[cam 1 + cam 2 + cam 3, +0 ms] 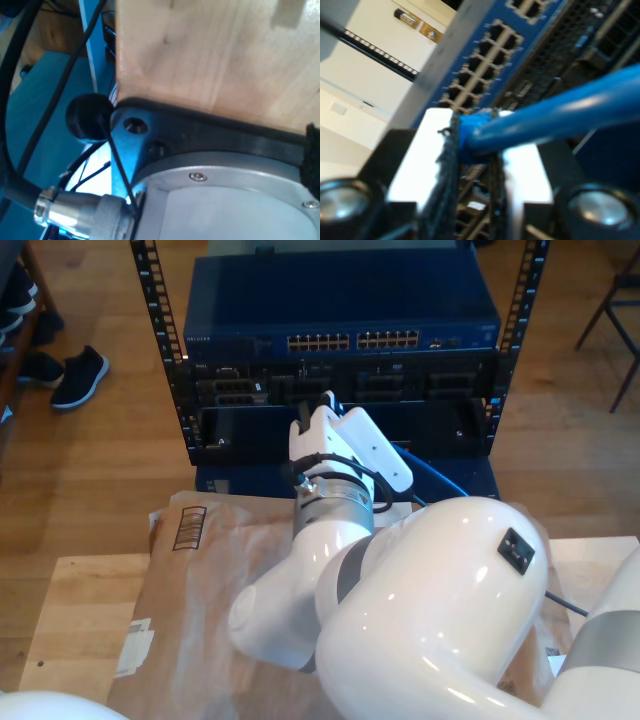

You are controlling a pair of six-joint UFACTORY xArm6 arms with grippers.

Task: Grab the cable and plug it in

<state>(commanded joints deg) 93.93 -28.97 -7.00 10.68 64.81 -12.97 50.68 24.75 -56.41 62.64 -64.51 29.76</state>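
Blue cable [560, 112] clamped in my second claw [475, 150]; its end sits pinched between the dark finger pads [447, 165], the rest running off out of the claw. Just beyond the held end stands the blue network switch [485, 55], its double row of ports [475, 62] facing the claw, near but not touching as far as the blur allows. In the exterior view the same switch [340, 310] sits at the top of a black rack [150, 340], and a white arm [340, 460] reaches toward the units below it, a strip of blue cable [435, 475] showing beside the wrist. Crumpled brown paper [200, 570] covers the wooden bench [75, 610] in front of the rack. My first claw: open; its wrist view shows grey flange [225, 195], black cabling [15, 100] and a pale wood panel [210, 50].
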